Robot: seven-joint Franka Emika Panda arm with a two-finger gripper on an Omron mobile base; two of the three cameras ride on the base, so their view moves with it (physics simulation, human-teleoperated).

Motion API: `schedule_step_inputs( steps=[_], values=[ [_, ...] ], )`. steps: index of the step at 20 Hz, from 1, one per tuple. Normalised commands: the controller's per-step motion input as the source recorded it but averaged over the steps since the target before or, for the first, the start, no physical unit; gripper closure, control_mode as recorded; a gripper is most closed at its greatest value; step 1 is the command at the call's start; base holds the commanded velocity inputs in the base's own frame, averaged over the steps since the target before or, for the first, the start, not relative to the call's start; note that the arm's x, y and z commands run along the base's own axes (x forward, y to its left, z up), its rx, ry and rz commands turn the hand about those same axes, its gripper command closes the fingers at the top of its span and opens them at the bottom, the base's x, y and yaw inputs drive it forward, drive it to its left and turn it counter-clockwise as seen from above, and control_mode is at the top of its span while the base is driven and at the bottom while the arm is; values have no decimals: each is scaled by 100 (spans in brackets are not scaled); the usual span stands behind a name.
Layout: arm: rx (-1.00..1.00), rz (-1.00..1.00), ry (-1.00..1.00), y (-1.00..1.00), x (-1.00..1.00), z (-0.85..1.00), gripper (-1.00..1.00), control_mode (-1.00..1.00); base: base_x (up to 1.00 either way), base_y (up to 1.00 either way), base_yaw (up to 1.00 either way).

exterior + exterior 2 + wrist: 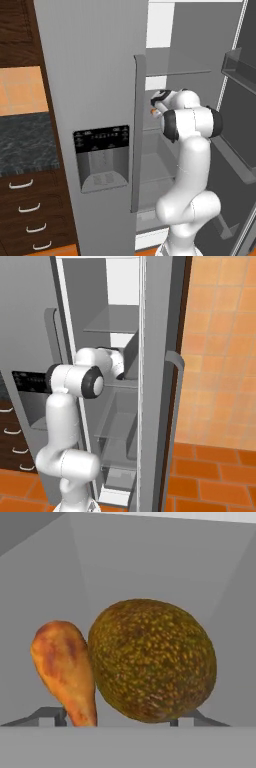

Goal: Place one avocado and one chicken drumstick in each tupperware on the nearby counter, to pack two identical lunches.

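Here we start at the far left of the left base view, where the counter [25,142] shows its dark marbled top above brown drawer fronts [27,215] with curved silver handles. Next comes the closed fridge door [92,100] with its dispenser panel [101,157], then the open compartment, into which our arm [187,165] reaches at shelf height. In the hand view a chicken drumstick [65,672] lies at the left, touching a mottled avocado [152,659] just to its right – both close before the gripper [117,721]. Its two dark fingertips [50,716] stand apart, one below the drumstick, the other below the avocado – clamped on neither
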Motion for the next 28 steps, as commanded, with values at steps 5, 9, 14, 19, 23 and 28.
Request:
schedule_step_inputs(
  steps=[5, 9, 14, 19, 23, 28],
  values=[
    [0, 0, 0, 10, -8, -44, 100, -100, 0, 0, 0],
    [0, 2, 0, 33, -12, -19, 100, -100, 0, 0, 0],
    [-1, 2, 0, 27, -13, -10, 100, -100, 0, 0, 0],
    [0, 5, -14, 4, -72, 28, 100, -100, 0, 0, 0],
    [0, 5, -21, 0, -100, 57, 100, -100, 0, 0, 0],
    [-3, 0, -6, 1, -100, 29, 100, -100, 0, 0, 0]
  ],
)
